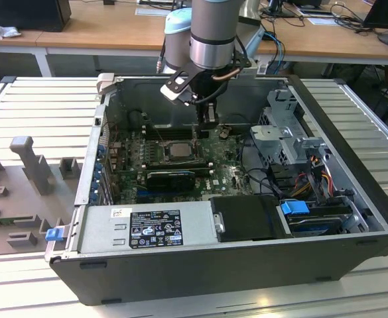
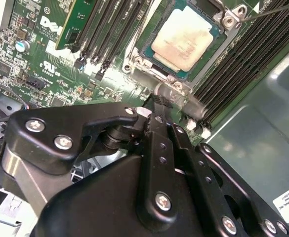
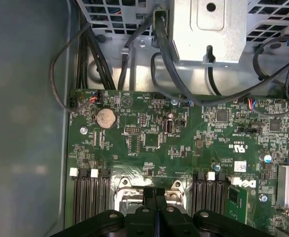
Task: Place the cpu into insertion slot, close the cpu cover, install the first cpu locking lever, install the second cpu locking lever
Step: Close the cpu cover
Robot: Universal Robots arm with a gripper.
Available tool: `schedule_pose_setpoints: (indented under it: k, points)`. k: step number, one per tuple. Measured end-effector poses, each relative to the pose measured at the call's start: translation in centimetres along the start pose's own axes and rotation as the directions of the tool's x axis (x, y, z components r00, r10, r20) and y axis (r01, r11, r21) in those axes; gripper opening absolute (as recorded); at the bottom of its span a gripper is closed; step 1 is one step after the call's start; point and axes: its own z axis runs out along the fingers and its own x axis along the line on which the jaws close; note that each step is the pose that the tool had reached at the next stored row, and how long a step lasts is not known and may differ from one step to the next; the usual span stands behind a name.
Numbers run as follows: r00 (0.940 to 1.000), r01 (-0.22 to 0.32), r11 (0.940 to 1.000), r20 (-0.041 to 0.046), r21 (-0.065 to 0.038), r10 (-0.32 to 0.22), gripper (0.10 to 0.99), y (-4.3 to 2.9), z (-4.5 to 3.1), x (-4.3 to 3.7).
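Black hand [image 2: 158, 102], closed on nothing, just beside pale, smudged silver-grey cpu [image 2: 184, 42] flat in insertion slot [image 2: 145, 45].

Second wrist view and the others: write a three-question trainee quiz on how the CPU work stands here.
1. True or false: the chip lies in the socket.
2. The gripper is nearest to: A the socket; B the power supply; C the blue latch.
3. Fill in: the round coin battery sits on the green ____.
Key: 1 true; 2 A; 3 board.
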Motion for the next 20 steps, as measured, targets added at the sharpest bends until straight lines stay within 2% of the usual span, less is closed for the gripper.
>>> schedule_pose_setpoints:
  k: [4, 7, 9, 15, 20]
  points:
    - [1.0000, 0.000, 1.0000, 0.0000, 0.000, 0.000, 0.106, -0.69, -0.01, 0.02]
    - [1.0000, 0.000, 1.0000, -0.0003, 0.000, 0.000, 0.106, -0.87, 0.08, 0.04]
    - [1.0000, 0.000, 1.0000, -0.0001, 0.000, 0.000, 0.106, -0.99, 0.28, 0.03]
    - [0.9998, 0.022, 0.9998, -0.0012, 0.000, -0.022, 0.106, -1.37, 1.51, 0.05]
    - [0.9998, 0.022, 0.9998, -0.0012, 0.000, -0.022, 0.106, -2.26, 1.73, 0.08]
